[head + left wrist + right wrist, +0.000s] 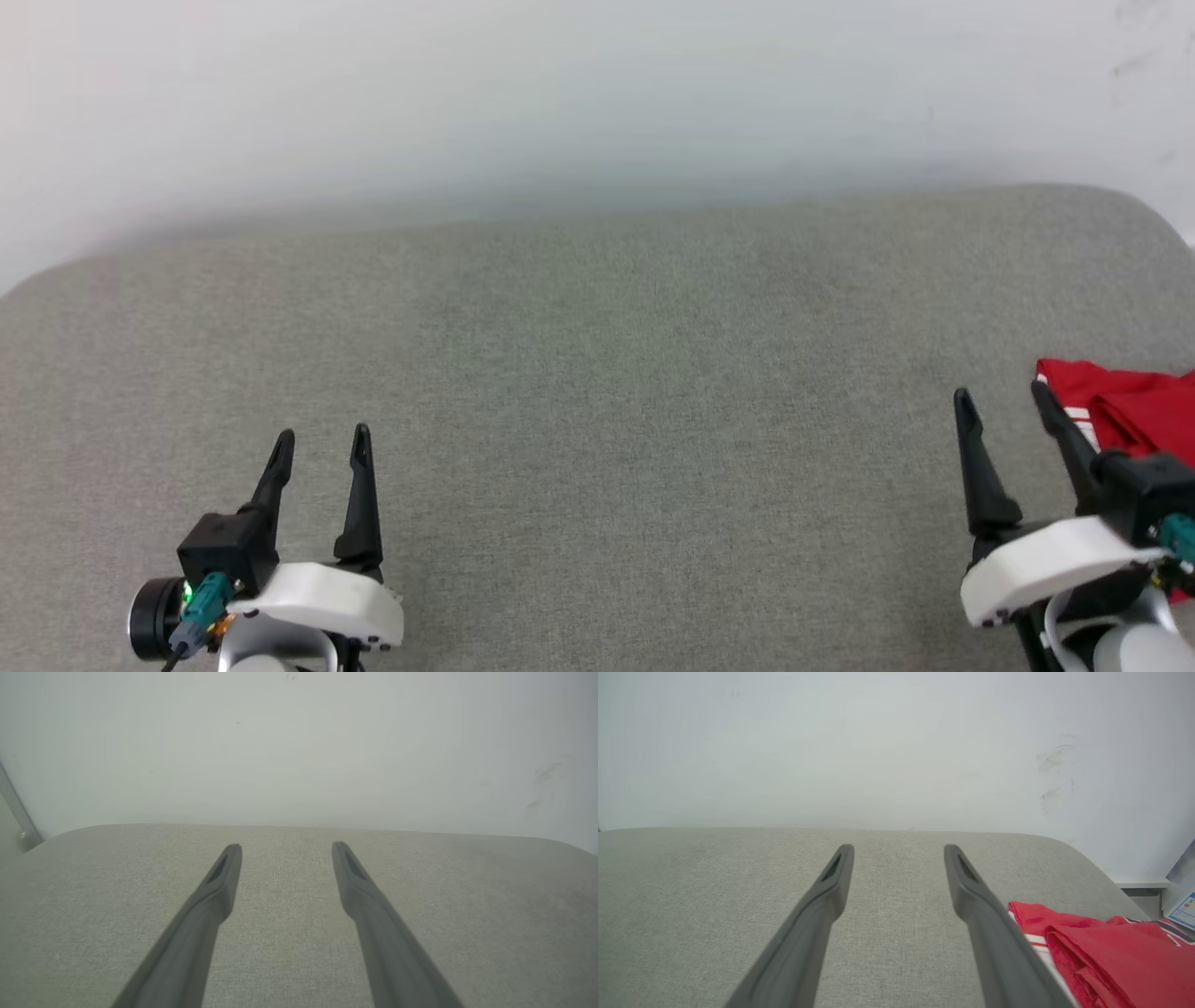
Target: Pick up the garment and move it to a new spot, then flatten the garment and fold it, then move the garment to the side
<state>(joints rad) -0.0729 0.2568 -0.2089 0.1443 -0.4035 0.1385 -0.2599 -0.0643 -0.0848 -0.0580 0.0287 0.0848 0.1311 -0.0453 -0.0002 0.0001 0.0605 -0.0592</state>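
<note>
Plainly, the garment (pixel 1125 406) lies at the far right edge of the grey padded surface (pixel 597 373), just beside the right gripper (pixel 1001 392) and well apart from the left gripper (pixel 323 432). Both grippers hover low over the surface, fingers spread wide with nothing between them.

As I judge it, this scene fits two stages. The shirt may be waiting at the side to be lifted, or it may be folded and set aside with the job done. The right wrist view shows one red layer lying over another along a fairly straight edge, with white striped trim peeking out beneath and a bit of dark lettering at the far end. Much of the shirt runs off the picture, so I cannot tell a neat fold from a loose heap, and I name no next move.

The shirt looks thin, limp and slightly textured, likely to drape and slide. The surface is a coarse, matte weave with rounded corners. The fingers are long, dark, hard and tapered, each with a slot near its tip.
</note>
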